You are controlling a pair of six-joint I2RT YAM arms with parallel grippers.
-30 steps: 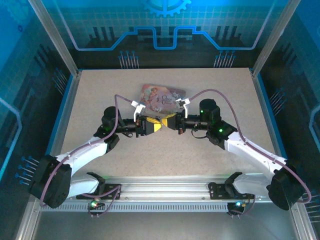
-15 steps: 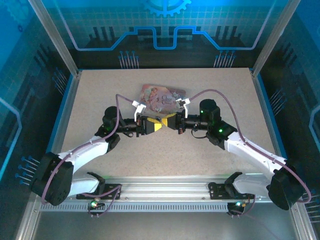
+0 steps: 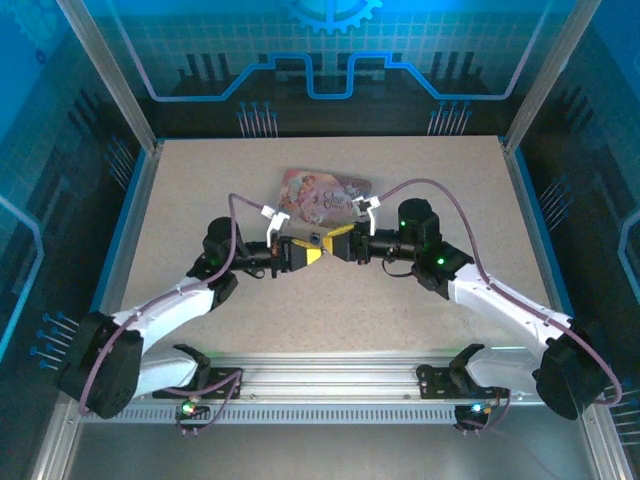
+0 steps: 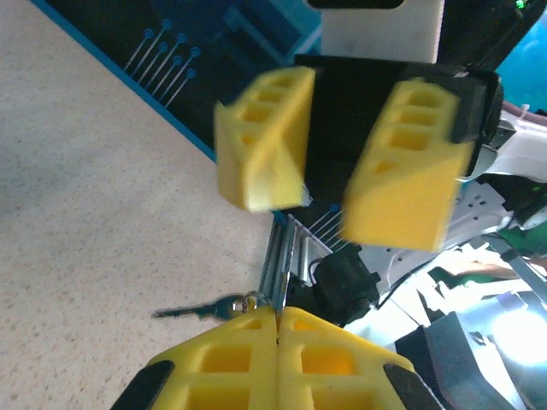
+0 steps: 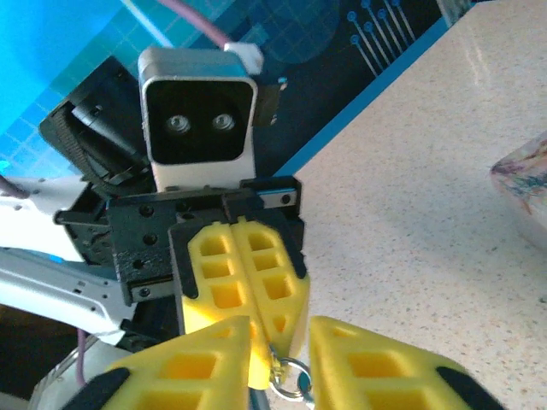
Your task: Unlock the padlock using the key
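Above the middle of the worktop (image 3: 200,180), just in front of the pink tin (image 3: 325,190), the two tools are set tip to tip. The left tool (image 4: 277,318) is pressed together, and the key (image 4: 198,310) appears to be pinched at its ring end, blade jutting sideways. The right tool (image 4: 329,205) is spread, with nothing clamped. The padlock (image 3: 315,238) is made out as a small dark speck between the tips; what carries it cannot be told. It should be gripped firmly by its body, keyhole turned toward the blade, and any swivel of the key guarded against.
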